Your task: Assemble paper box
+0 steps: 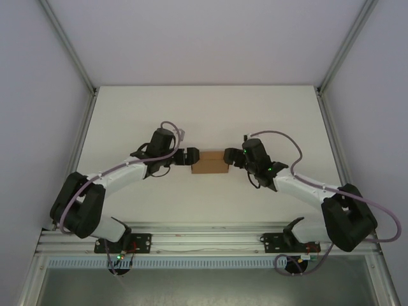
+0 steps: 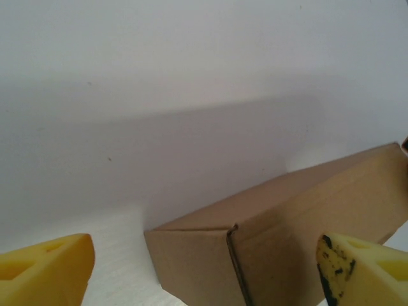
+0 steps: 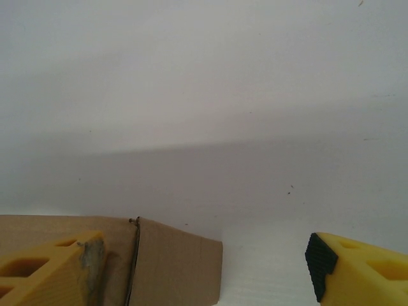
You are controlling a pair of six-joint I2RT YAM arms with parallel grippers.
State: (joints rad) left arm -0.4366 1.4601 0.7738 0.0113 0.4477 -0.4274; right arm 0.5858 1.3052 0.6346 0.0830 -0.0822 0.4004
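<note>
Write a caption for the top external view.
Brown paper box on the white table, left gripper and right gripper poised at its opposite ends.

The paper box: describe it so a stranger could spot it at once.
On the white table, look midway between the left pincer and the right pincer. The paper box lies there: small, plain brown cardboard, the one brown thing on that white surface.

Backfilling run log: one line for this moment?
paper box: folded, on table | left gripper: open, at left end | right gripper: open, at right end | grip: none
</note>
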